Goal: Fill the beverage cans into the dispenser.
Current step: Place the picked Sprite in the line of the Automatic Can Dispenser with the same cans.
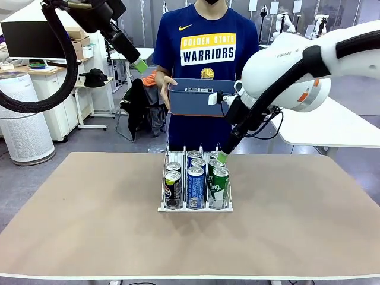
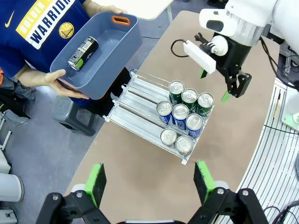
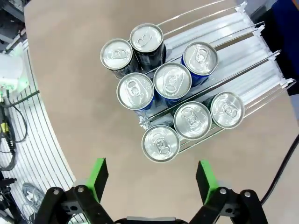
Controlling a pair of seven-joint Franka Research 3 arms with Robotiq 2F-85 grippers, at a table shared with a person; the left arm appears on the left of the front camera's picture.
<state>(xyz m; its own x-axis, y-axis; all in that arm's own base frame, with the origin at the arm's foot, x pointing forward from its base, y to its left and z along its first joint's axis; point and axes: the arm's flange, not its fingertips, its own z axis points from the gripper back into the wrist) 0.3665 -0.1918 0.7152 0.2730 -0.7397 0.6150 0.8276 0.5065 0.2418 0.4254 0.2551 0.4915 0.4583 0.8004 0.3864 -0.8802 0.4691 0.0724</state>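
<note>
The clear dispenser (image 1: pixel 196 209) stands mid-table, with two black cans (image 1: pixel 173 189) in its left lane, three blue cans (image 1: pixel 195 185) in the middle and three green cans (image 1: pixel 219 186) on the right. My right gripper (image 1: pixel 224 156) hovers open and empty just above the rear green cans; from its wrist I look down on the silver tops (image 3: pixel 160 142) past the open gripper (image 3: pixel 152 179). My left gripper (image 1: pixel 139 64) is raised high at the far left, open and empty (image 2: pixel 149 182). One more black can (image 2: pixel 83 52) lies in the person's bin.
A person at the far side holds a blue-grey bin (image 1: pixel 196 96) with both hands above the table's far edge. The rear halves of the dispenser lanes (image 2: pixel 140 93) are bare. Brown tabletop (image 1: pixel 89 202) lies open on both sides of the rack.
</note>
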